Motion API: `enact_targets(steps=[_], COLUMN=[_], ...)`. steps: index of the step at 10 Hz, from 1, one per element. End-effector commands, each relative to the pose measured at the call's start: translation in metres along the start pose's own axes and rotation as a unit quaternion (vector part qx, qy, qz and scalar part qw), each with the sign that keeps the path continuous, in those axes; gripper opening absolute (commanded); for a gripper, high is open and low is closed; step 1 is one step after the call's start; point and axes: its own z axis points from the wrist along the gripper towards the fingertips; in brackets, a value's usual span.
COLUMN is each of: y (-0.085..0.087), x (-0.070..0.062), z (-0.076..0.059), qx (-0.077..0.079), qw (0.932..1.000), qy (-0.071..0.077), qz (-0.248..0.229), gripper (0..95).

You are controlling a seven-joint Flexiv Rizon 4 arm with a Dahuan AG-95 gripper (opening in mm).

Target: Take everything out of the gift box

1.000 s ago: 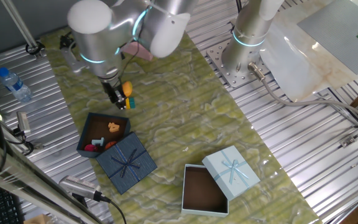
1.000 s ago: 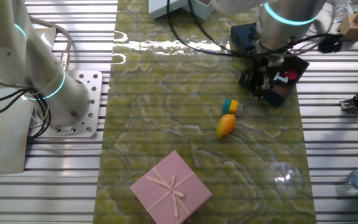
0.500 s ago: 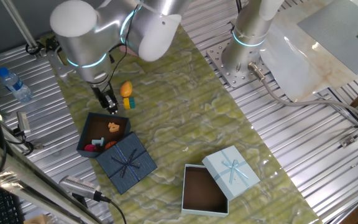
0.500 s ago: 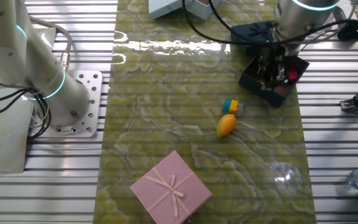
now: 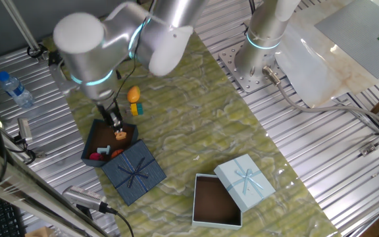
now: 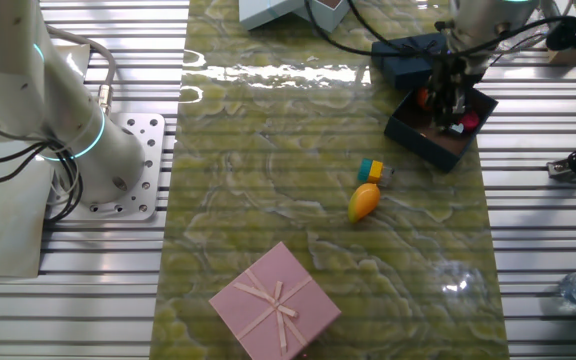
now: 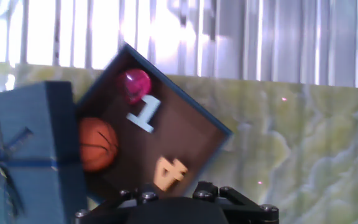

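Already two toys, an orange-yellow piece and a small teal-and-yellow one, lie out on the green surface at mid-frame in the other fixed view, so the job looks partly done. The box sits at left centre of one fixed view, its lid overlapping its lower right corner. In the hand view four things remain inside: a pink ball, a pale figure 1, an orange ball and a tan figure 4. The end effector hangs over the box's upper edge, close to the tan figure; whether its fingers are parted or hold anything I cannot tell.

Around it: a light blue box with its lid at lower right, a pink box at bottom centre of the other fixed view, a bottle at upper left. The navy lid may crowd reaches to the orange ball.
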Motion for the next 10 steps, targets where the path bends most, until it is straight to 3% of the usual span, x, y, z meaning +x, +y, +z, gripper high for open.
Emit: enact_targets(steps=[1, 5, 6, 10], y=[0.0, 0.004, 0.007, 0.018], x=[0.001, -0.013, -0.014, -0.022], z=[0.0, 0.014, 0.017, 0.029], qx=[0.001, -0.004, -0.004, -0.007], qw=[1.0, 0.9999, 0.9999, 0.9997], qy=[-0.004, -0.013, -0.014, -0.022], qz=[0.0, 0.003, 0.007, 0.011], gripper=[38.0, 38.0, 19.0, 19.0])
